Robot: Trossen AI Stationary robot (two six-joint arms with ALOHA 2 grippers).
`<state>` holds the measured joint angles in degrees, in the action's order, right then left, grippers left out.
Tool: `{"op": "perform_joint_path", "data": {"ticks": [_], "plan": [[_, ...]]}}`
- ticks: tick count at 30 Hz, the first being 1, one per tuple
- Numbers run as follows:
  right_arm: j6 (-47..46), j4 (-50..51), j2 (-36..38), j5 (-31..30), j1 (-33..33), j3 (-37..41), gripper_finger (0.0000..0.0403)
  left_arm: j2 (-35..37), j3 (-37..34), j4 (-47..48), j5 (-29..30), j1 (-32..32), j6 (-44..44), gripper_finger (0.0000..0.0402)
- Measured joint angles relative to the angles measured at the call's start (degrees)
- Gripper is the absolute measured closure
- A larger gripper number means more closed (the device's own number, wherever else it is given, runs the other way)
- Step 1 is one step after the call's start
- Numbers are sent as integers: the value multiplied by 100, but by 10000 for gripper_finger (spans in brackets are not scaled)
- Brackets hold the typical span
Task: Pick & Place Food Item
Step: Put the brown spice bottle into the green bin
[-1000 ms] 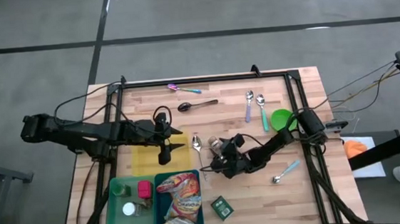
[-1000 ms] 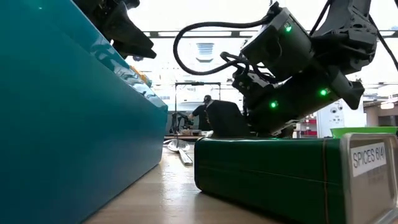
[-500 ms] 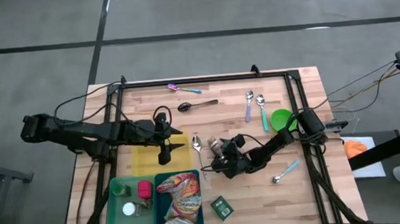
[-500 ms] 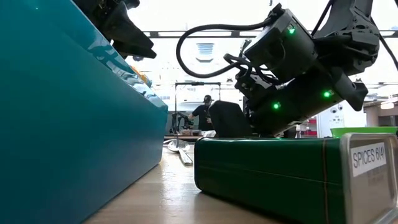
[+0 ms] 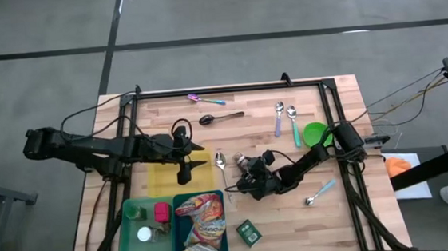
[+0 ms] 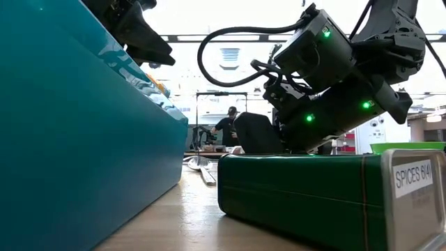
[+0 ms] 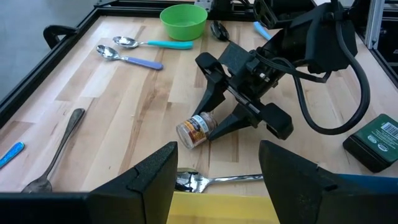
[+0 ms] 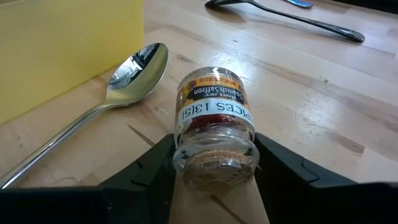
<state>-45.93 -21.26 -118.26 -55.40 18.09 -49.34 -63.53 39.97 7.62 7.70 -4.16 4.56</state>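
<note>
A small glass spice jar [image 8: 214, 118] with an orange label lies on its side on the wooden table [image 5: 295, 208], near the middle. My right gripper [image 5: 249, 174] is low over the table and shut on the jar [image 7: 198, 128]. My left gripper [image 7: 217, 180] hangs open above the yellow board [image 5: 162, 177] with nothing between its fingers, a short way to the left of the jar. My right gripper pinches the jar's end nearest to it [image 8: 214, 163] between its two fingers [image 8: 155, 168], one on each round side. The fingers come from the table's right, slanting down, and run along the jar. The jar lies on its side on the table.
A spoon [image 8: 124, 81] lies beside the jar, next to the yellow board. A green bin [image 5: 128, 229] and a teal bin [image 6: 77, 139] holding snack bags stand at the near edge. A green spice tin [image 6: 327, 195] lies near them. More spoons and a green bowl [image 5: 315, 134] are farther right.
My right gripper has stayed in place and drawn its fingers in onto the spice jar. The jar still lies on its side where it was.
</note>
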Motion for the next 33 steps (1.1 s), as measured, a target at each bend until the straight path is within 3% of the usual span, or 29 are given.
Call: {"op": "perform_joint_path", "data": {"ticks": [9, 13, 25, 33], "plan": [[3, 135, 110, 264, 0, -1, 220, 0, 0, -2, -2, 0, -1, 173], [-15, 652, 467, 765, -41, 0, 230, 0, 0, -1, -2, 0, -1, 173], [-42, 2165, 2138, 3790, -983, -4, 219, 2, -1, 2, -1, -1, -2, 173], [-48, 2896, 2503, 4983, -1493, -4, 231, 2, -2, 3, -1, -1, -2, 173]]}}
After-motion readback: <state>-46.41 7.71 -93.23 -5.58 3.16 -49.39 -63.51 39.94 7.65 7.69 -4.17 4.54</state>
